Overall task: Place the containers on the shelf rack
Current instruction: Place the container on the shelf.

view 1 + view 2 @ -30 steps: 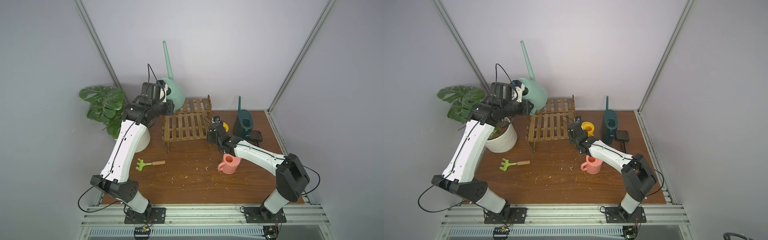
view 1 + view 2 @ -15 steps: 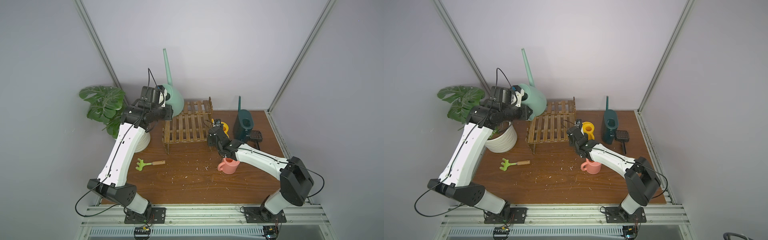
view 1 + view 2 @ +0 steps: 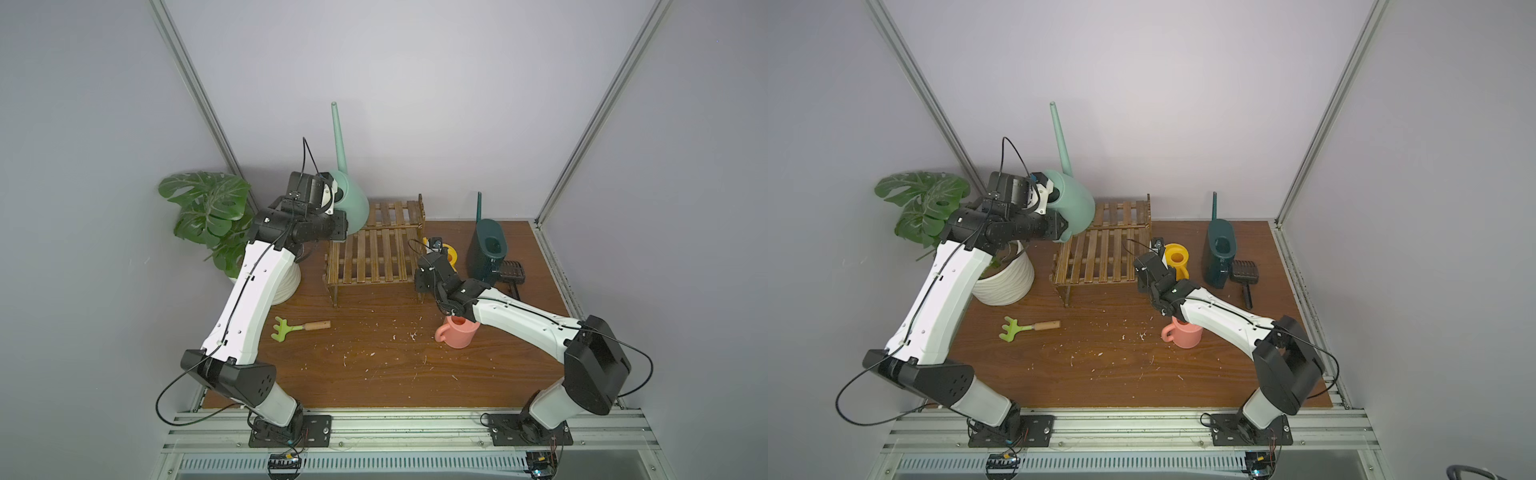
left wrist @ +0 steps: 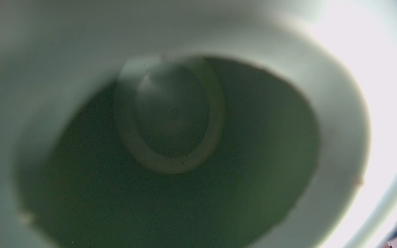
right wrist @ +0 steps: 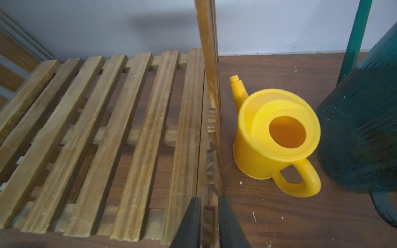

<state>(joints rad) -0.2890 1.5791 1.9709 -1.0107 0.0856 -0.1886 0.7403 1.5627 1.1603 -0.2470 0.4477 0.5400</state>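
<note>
Mint-green can gripped by left tool | right tool straddles rack, grip unclear

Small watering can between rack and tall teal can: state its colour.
The small watering can is plain bright yellow, clearest in the right wrist view.
</note>
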